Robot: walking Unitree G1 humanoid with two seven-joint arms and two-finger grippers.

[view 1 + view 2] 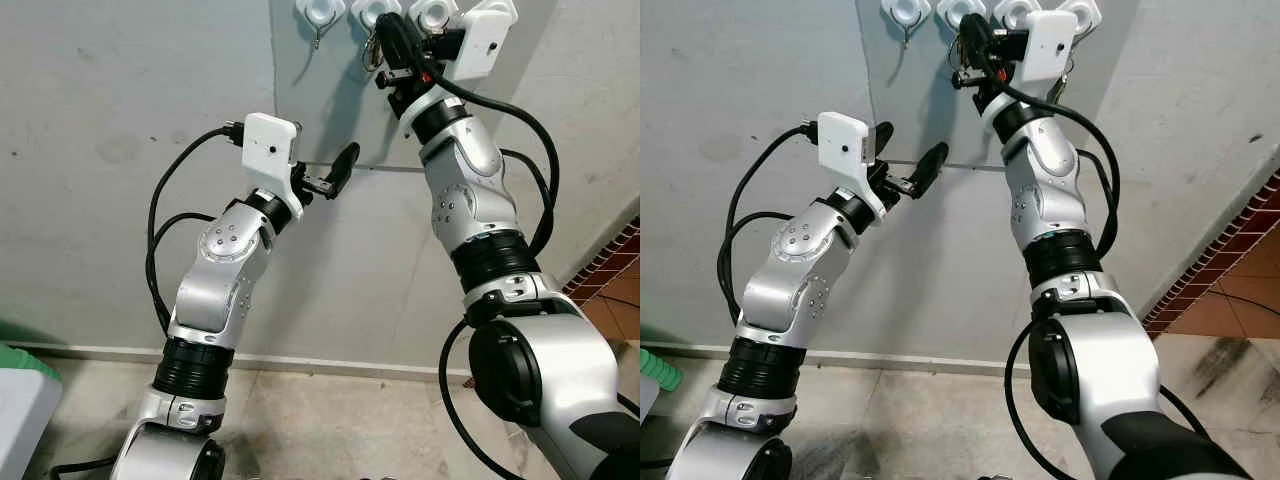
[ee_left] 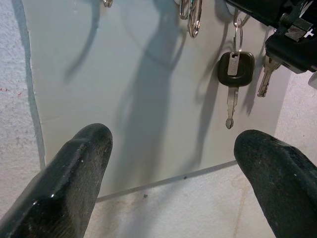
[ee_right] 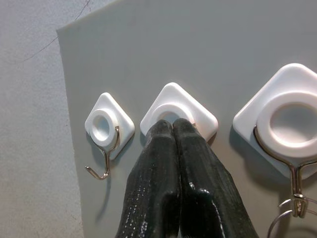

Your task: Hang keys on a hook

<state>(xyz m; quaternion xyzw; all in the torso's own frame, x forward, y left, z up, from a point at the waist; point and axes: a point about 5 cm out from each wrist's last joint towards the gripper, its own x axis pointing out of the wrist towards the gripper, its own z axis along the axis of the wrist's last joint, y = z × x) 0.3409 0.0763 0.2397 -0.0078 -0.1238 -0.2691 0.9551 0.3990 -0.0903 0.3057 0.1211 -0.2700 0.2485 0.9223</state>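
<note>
A grey panel [image 1: 330, 110] on the wall carries a row of white hooks. My right gripper [image 3: 172, 125] is raised to it, fingers pressed shut, tips against the second hook's white base [image 3: 200, 116]. A black-headed key [image 2: 236, 69] and a silver key [image 2: 265, 77] dangle on rings just under those fingers [image 1: 388, 30]. The first hook [image 3: 105, 130] is bare. The third hook [image 3: 287, 119] has metal rings hanging from its wire. My left gripper [image 1: 335, 172] hovers lower, left of the keys, open and holding nothing, pointing at the panel [image 2: 148, 99].
The panel's lower edge [image 2: 163, 181] meets rough plaster wall. A green and white object [image 1: 20, 390] sits at floor level on the far left. Red brick paving [image 1: 610, 270] begins at the right. Black cables loop beside both arms.
</note>
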